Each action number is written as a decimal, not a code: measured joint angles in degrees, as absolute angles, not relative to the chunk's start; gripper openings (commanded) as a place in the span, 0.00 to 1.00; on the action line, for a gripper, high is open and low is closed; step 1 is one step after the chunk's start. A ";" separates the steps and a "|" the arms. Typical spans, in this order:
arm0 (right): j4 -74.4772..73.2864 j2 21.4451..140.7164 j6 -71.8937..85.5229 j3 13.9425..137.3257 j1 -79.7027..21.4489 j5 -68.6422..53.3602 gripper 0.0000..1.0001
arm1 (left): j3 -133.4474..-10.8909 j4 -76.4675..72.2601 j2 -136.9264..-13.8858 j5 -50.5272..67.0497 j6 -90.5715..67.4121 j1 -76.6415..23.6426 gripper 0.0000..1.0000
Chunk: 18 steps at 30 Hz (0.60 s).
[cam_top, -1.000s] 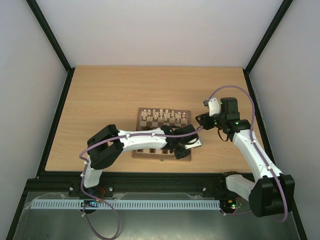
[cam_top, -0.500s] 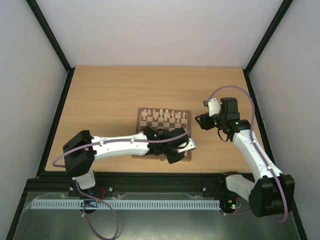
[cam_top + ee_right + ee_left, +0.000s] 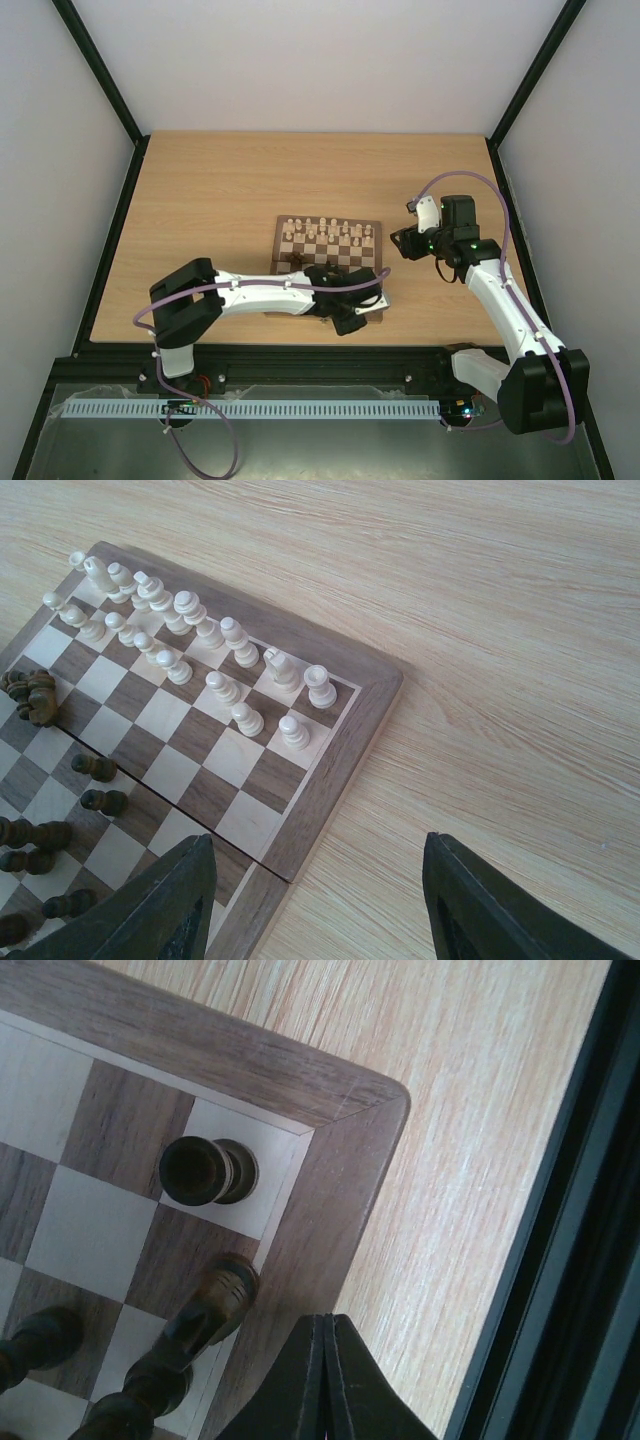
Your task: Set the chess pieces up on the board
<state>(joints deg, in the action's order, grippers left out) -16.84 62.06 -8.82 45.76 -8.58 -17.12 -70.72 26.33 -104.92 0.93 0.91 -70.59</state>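
The board (image 3: 368, 228) lies mid-table. Cream pieces (image 3: 325, 232) stand in two rows along its far side; they also show in the right wrist view (image 3: 210, 632). Dark pieces (image 3: 98, 768) stand on the near side, and a few lie bunched (image 3: 30, 695) at the left edge. My left gripper (image 3: 372, 300) is shut and empty over the board's near right corner, its tips (image 3: 327, 1318) above the border (image 3: 340, 1200). A dark rook (image 3: 200, 1170) stands on the corner square; another dark piece (image 3: 215, 1305) leans beside it. My right gripper (image 3: 403, 243) hangs open and empty, just right of the board.
The table's black front rail (image 3: 580, 1260) runs close to the left gripper. The left arm (image 3: 270, 290) lies across the board's near edge. Bare wood (image 3: 500, 680) lies right of the board.
My left arm's elbow swung out to the left and then partly back, while its gripper stayed by the board's near right corner. The right arm has not moved.
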 measured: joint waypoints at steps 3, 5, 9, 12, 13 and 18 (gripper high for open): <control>-16.84 62.06 -8.84 45.76 -8.58 -17.15 0.58 | -70.85 26.26 -105.86 0.34 0.80 -70.11 0.02; -16.84 62.06 -8.95 45.76 -8.58 -17.15 0.58 | -70.87 26.15 -105.89 0.16 0.73 -69.91 0.02; -16.84 62.06 -9.02 45.76 -8.58 -17.19 0.58 | -70.98 25.61 -105.89 -0.08 0.54 -68.97 0.02; -16.84 62.08 -9.04 45.76 -8.58 -17.30 0.58 | -70.98 25.15 -105.89 -0.10 0.43 -68.25 0.02; -16.84 62.08 -9.04 45.76 -8.58 -17.37 0.58 | -70.98 25.04 -105.89 -0.10 0.40 -68.12 0.02; -16.84 62.08 -9.08 45.76 -8.58 -17.50 0.58 | -70.98 24.73 -105.89 -0.10 0.30 -67.81 0.02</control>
